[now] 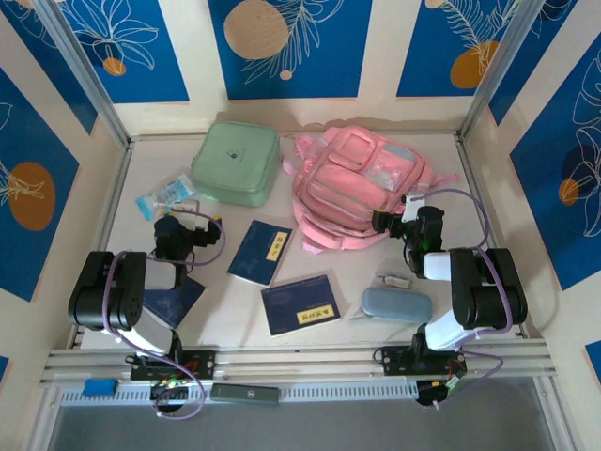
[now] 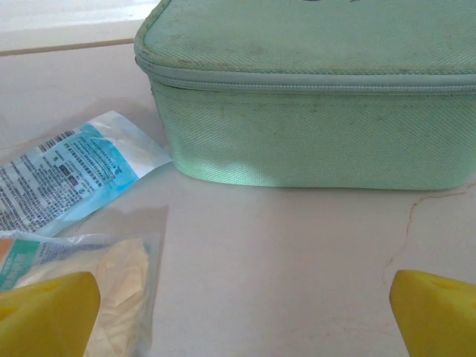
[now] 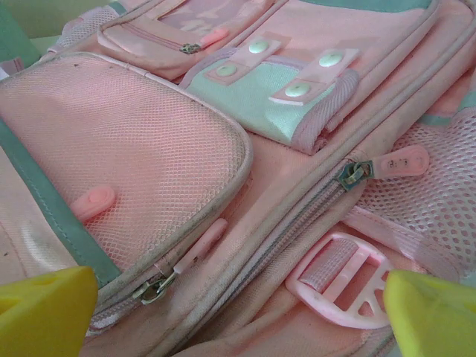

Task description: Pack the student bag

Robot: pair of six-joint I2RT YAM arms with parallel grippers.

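Note:
The pink student bag (image 1: 352, 188) lies flat at the back centre-right of the table, zips closed. My right gripper (image 1: 396, 212) hovers at its right lower edge, open, nothing between its yellow fingertips (image 3: 48, 312). Close up, the student bag (image 3: 245, 134) shows a mesh pocket, a main zip with its puller (image 3: 401, 161) and a strap buckle (image 3: 338, 279). My left gripper (image 1: 192, 222) is open over bare table, short of the mint green zip case (image 2: 312, 97), with its yellow fingertips (image 2: 44, 312) beside the clear packets (image 2: 74, 175).
The mint green case (image 1: 237, 163) sits at the back left, with clear packets (image 1: 165, 197) beside it. Two dark blue booklets (image 1: 261, 252) (image 1: 300, 305) lie mid-table, a third (image 1: 174, 301) under the left arm. A grey-blue pouch (image 1: 396, 303) rests front right.

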